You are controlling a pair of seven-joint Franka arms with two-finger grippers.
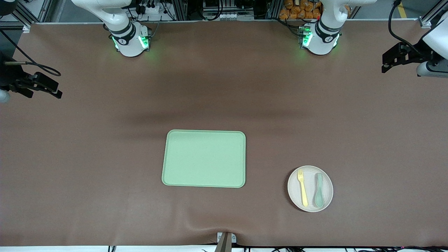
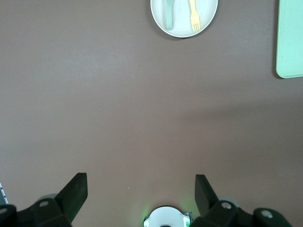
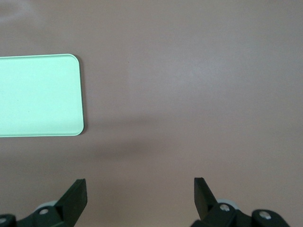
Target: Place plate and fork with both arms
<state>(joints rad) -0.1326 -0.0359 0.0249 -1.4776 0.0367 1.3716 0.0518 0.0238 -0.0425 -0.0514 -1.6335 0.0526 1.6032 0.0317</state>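
The off-white round plate point(image 1: 310, 197) lies on the brown table near the front camera, toward the left arm's end. The pale yellow fork point(image 1: 302, 187) lies in it beside a mint-green spoon point(image 1: 319, 190). The left wrist view also shows the plate point(image 2: 182, 22) and the fork point(image 2: 194, 16). My left gripper point(image 1: 386, 63) hangs open and empty high over the table's left-arm end; its fingers stand wide apart in the left wrist view point(image 2: 141, 187). My right gripper point(image 1: 52, 89) hangs open and empty over the right arm's end point(image 3: 140, 189). Both are well away from the plate.
A rectangular light green tray point(image 1: 204, 158) lies empty mid-table, beside the plate toward the right arm's end; it also shows in the left wrist view point(image 2: 289, 38) and the right wrist view point(image 3: 38, 94). Both arm bases point(image 1: 130, 40) point(image 1: 320, 39) stand farthest from the front camera.
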